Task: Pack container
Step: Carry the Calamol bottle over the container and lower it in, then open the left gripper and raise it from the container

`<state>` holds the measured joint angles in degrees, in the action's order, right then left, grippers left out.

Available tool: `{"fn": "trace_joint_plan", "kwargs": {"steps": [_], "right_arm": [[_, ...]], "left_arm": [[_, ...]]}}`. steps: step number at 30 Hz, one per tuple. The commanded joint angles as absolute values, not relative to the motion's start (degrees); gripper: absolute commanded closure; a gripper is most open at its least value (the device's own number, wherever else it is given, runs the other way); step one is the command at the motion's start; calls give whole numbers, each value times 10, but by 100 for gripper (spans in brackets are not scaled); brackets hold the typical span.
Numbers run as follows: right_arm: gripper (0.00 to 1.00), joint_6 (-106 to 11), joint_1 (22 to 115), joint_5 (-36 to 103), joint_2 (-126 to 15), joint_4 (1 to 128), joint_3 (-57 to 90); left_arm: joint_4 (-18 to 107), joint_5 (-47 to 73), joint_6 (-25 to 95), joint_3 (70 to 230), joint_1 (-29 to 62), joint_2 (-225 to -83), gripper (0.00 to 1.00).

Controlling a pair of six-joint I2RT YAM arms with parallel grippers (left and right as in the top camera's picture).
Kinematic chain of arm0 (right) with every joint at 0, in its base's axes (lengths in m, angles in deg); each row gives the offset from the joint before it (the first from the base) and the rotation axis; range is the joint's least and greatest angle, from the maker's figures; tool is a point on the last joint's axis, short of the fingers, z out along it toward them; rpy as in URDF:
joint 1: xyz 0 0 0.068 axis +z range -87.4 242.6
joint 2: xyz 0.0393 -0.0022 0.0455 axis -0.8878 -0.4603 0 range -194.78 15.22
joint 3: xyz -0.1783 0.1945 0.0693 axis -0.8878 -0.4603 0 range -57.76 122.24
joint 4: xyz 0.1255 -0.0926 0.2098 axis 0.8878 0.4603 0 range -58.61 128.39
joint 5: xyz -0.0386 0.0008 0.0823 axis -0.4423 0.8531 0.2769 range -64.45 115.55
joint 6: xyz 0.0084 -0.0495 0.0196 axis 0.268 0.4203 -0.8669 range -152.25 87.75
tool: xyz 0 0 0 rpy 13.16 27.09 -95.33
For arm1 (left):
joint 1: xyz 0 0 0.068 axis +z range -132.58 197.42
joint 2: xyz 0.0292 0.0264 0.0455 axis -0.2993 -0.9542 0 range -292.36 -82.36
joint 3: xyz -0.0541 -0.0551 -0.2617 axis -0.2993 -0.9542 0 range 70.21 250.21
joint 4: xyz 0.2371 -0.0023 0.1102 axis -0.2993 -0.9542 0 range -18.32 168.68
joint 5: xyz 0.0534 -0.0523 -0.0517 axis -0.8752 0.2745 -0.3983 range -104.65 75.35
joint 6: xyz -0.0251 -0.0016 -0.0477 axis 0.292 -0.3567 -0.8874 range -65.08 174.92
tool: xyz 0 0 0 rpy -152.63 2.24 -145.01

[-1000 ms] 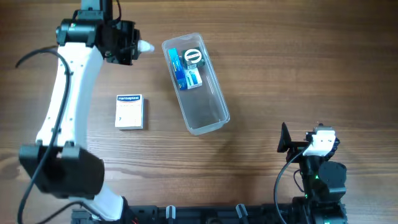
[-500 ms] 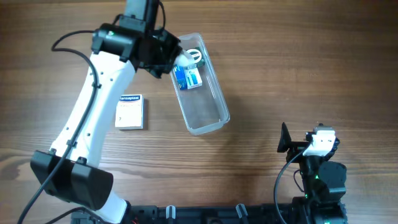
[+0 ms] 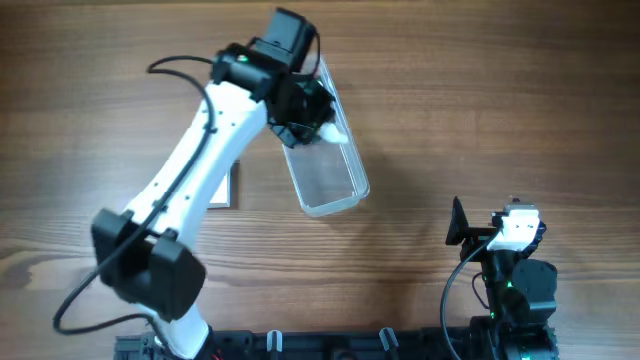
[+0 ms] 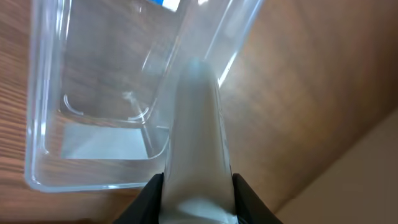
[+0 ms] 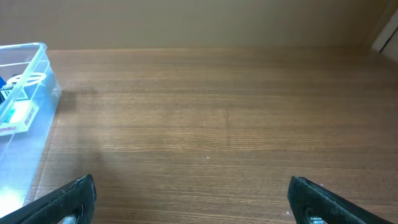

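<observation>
The container (image 3: 330, 185) is a long clear tub lying at the table's middle; its near half is bare. My left gripper (image 3: 318, 125) hangs over the tub's middle, shut on a small clear bottle (image 3: 333, 131) with a pale pointed tip. In the left wrist view the bottle (image 4: 198, 149) sits between the black fingers above the container's rim (image 4: 99, 182). My right gripper (image 5: 193, 199) is open and empty at the front right (image 3: 500, 235). The container (image 5: 22, 93) with blue and white items inside shows at the left of the right wrist view.
A small white box (image 3: 228, 187) lies left of the container, mostly hidden under my left arm. A blue item (image 4: 169, 4) shows at the tub's far end in the left wrist view.
My left arm has swung right from the far left of the table to over the container, carrying the bottle. It now covers the white box. The right arm has not moved.
</observation>
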<state>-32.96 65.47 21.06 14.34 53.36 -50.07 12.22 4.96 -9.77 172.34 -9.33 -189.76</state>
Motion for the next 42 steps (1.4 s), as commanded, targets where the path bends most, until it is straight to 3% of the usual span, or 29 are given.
{"fn": "trace_joint_plan", "kwargs": {"steps": [1, 28, 30, 35, 42], "right_arm": [[0, -323, 651, 214, 149, 531, -503], [0, -323, 651, 214, 149, 531, -503], [0, -322, 651, 214, 149, 531, -503], [0, -323, 651, 214, 149, 531, -503], [0, -323, 651, 214, 149, 531, -503]], "left_arm": [[102, 72, -60, 1734, -97, -1919, 73], [85, 39, 168, 1758, -91, -2032, 71], [86, 32, 175, 1761, -91, -2037, 71], [88, 14, 174, 1761, -91, -2040, 56], [102, 13, 174, 1761, -91, -2040, 55]]}}
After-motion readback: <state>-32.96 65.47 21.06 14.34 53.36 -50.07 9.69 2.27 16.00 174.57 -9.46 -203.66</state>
